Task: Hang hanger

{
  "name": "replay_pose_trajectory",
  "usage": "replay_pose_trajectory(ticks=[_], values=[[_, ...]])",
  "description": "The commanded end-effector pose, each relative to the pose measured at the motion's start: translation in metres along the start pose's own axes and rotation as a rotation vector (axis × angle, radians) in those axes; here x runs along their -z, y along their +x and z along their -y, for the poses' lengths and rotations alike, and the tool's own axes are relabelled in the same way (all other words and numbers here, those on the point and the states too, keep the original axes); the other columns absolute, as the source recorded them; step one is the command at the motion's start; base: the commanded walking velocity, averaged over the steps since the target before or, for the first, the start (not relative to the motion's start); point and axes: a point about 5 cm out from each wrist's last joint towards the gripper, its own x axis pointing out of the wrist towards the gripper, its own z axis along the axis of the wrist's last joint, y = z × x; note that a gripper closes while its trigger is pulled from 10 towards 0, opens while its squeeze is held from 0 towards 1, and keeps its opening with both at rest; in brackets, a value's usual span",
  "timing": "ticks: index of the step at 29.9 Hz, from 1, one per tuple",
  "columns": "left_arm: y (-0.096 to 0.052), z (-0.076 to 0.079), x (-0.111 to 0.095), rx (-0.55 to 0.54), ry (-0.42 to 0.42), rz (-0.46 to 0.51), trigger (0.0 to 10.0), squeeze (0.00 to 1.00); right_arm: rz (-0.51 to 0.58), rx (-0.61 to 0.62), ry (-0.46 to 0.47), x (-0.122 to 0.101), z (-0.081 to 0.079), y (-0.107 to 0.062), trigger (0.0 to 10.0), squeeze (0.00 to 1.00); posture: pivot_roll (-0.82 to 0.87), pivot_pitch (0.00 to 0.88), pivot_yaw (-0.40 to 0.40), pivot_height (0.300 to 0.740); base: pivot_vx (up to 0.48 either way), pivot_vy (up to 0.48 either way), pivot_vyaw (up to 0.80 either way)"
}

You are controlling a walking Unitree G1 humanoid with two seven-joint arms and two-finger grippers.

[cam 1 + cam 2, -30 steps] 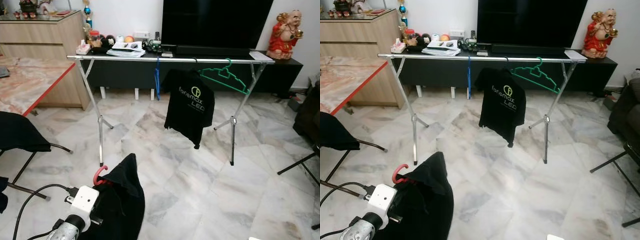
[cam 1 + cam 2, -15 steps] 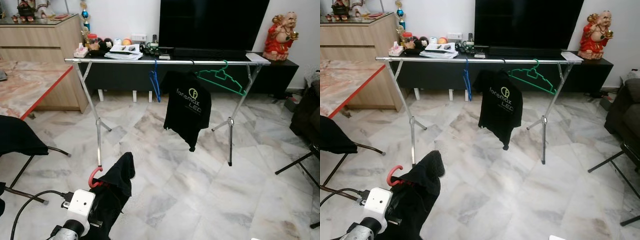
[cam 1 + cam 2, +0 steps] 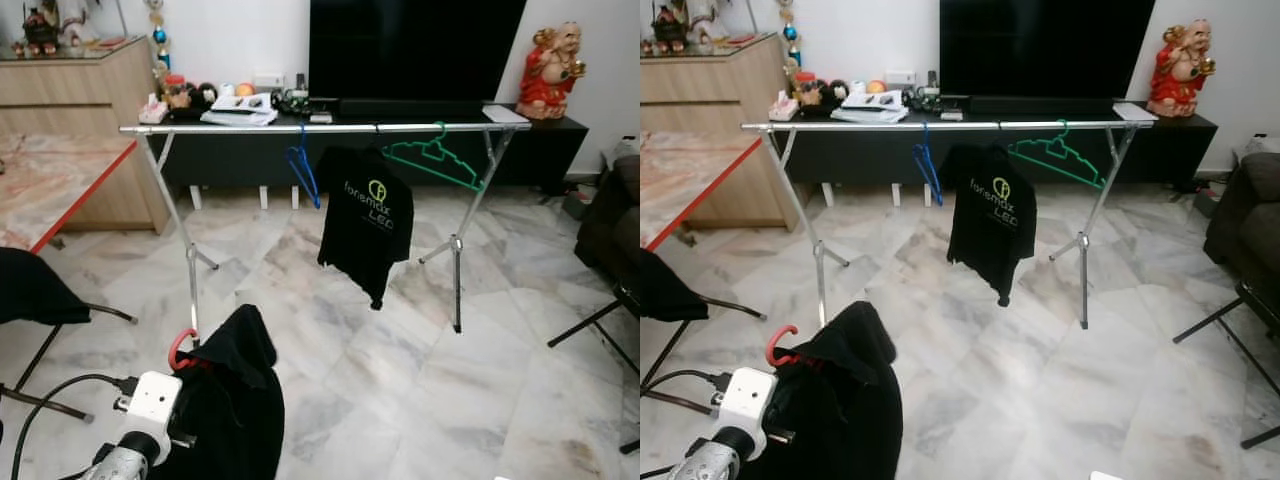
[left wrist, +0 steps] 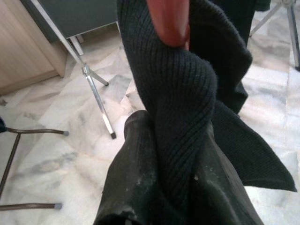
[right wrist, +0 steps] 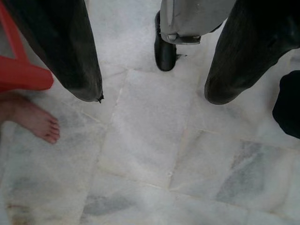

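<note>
A red hanger point(image 3: 182, 348) carries a black knit garment point(image 3: 232, 400), low at my left. My left gripper point(image 4: 178, 187) is shut on the hanger through the cloth; its fingers point(image 4: 136, 187) press the knit from both sides, and the red hanger point(image 4: 168, 23) pokes out beyond them. Ahead stands a silver clothes rack point(image 3: 240, 129) with a blue hanger point(image 3: 303, 165), a black printed T-shirt point(image 3: 362, 225) and a green hanger point(image 3: 432, 160) on its rail. The rack is well beyond the held hanger. My right gripper point(image 5: 150, 93) hangs open over the marble floor.
A black TV cabinet point(image 3: 540, 145) and a large TV point(image 3: 415, 50) stand behind the rack. A red-edged marble table point(image 3: 50, 185) and a chair with dark cloth point(image 3: 35, 290) are at the left, a dark sofa point(image 3: 615, 215) at the right. A person's bare foot point(image 5: 33, 119) is near my right gripper.
The camera has shifted, so the rack sits slightly differently in the picture. The black garment looked narrower half a second ago and now hangs fuller, at about the same height. My left gripper keeps its hold.
</note>
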Motion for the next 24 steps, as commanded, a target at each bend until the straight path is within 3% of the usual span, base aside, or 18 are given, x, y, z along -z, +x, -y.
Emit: replay_pose_trajectory(ticks=[1, 5, 24], values=[[0.0033, -0.0099, -0.0087, -0.033, -0.012, 0.032, 10.0, 0.0, 0.025, -0.005, -0.005, -0.008, -0.0007, 0.0009, 10.0, 0.0, -0.02, 0.0, 0.024, 0.74, 0.304, 0.0, 0.8], [0.0039, -0.0108, -0.0092, -0.036, -0.014, 0.032, 10.0, 0.0, 0.023, -0.006, 0.006, -0.0082, -0.0013, 0.001, 10.0, 0.0, -0.02, 0.0, 0.024, 0.74, 0.306, 0.0, 0.64], [0.0079, -0.019, -0.0124, -0.085, -0.034, 0.025, 10.0, 0.0, 0.033, -0.027, 0.033, -0.0147, -0.0062, 0.002, 10.0, 0.0, -0.01, 0.0, 0.012, 0.74, 0.321, 0.0, 0.0]])
